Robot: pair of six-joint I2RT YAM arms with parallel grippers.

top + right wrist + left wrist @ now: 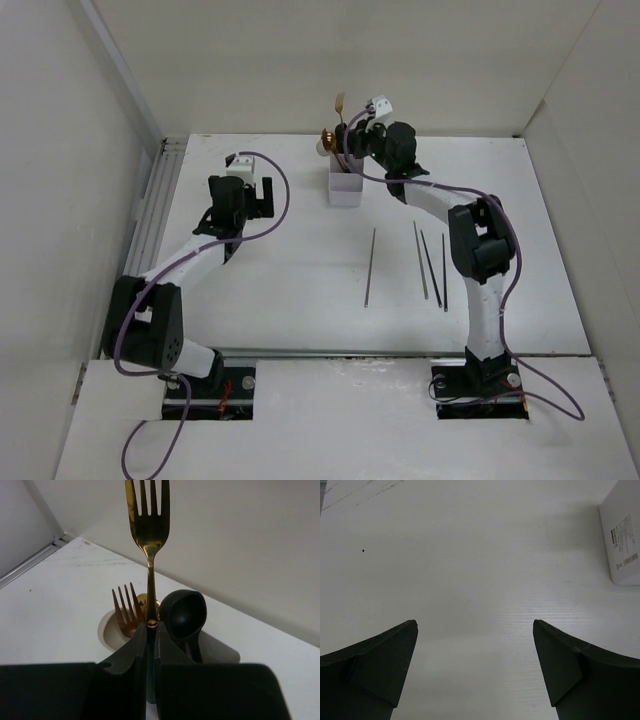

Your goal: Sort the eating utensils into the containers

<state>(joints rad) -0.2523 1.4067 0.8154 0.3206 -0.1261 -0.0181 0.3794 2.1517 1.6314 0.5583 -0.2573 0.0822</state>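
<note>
While in the right tool (pixel 150 630), one gold fork (pixel 148 530) — four chopsticks (pixel 370 267) (loose).

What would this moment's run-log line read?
right gripper: shut on gold fork, upright at organiser | left gripper: open, empty, over table | chopsticks: on table, unsorted

gold fork (pixel 148 525): tine tips cut by top edge; handle hidden between the right gripper (pixel 151 629) fingers
organiser (pixel 620 510): cut by right edge
label (pixel 625 545): print too small to read
</note>
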